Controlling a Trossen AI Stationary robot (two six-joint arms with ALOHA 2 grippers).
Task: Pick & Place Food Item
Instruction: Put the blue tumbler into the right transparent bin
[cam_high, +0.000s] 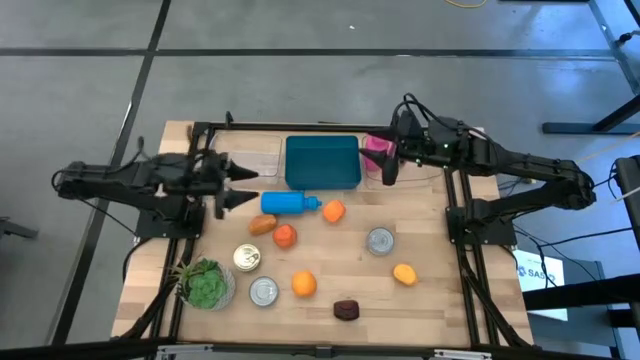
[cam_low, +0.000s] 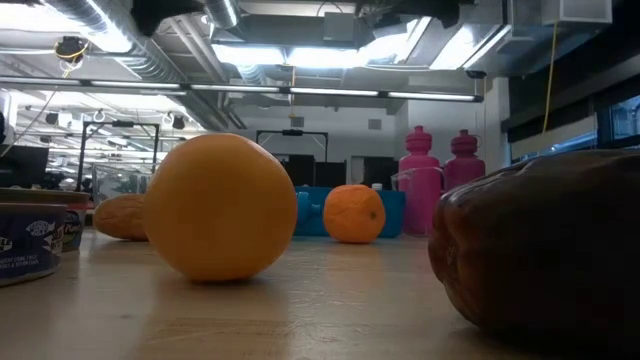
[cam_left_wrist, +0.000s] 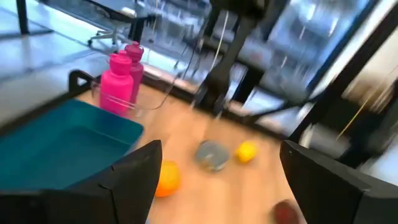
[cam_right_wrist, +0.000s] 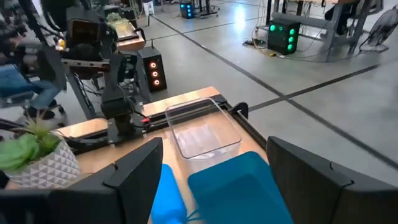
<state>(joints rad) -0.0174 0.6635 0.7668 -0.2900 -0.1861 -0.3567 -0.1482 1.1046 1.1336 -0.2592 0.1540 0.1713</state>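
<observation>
Both arms hang over the far half of the table with nothing in them, which looks like a pick not yet begun. The left gripper hovers at the left side, its fingers spread apart and pointing toward the middle, aimed roughly at the blue bottle lying on its side just beyond its tips. The right gripper sits high at the far right, beside the pink bottles, and its own wrist view shows its fingers wide apart too. The teal bin stands at the far edge between the two arms, with a clear container just to its left; I would guess the bin is where food is meant to end up, since it is open and within reach of either arm. The food lies loose across the wood: an orange piece touching the bottle's cap end, a brownish one and a red-orange one just near of the bottle, an orange nearer still, a yellow-orange fruit to the right, and a dark item at the near edge. Tins and a potted plant stand among them as clutter to steer around.
</observation>
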